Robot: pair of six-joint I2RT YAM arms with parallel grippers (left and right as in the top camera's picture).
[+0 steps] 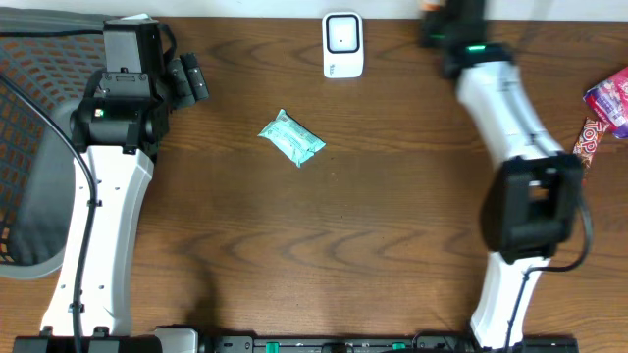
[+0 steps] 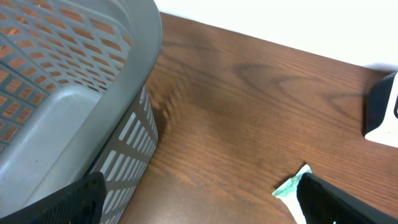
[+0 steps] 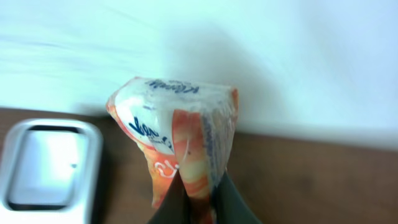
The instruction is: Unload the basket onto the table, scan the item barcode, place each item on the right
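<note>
Orange tissue pack [image 3: 180, 143] fills your right wrist view, pinched at its lower end by the right gripper [image 3: 200, 202], jaws almost closed on it. It's held just beside the scanner [image 1: 342, 44] at the table's far edge. Probably light, soft, slick film that squashes, so grip an end and keep the faces clear. Grey basket [image 2: 74, 106] far left, nothing showing inside. Left gripper [image 2: 205, 205] jaws wide, empty. Green packet [image 1: 291, 138] mid-table. Snack packets [image 1: 608, 103] far right.
</note>
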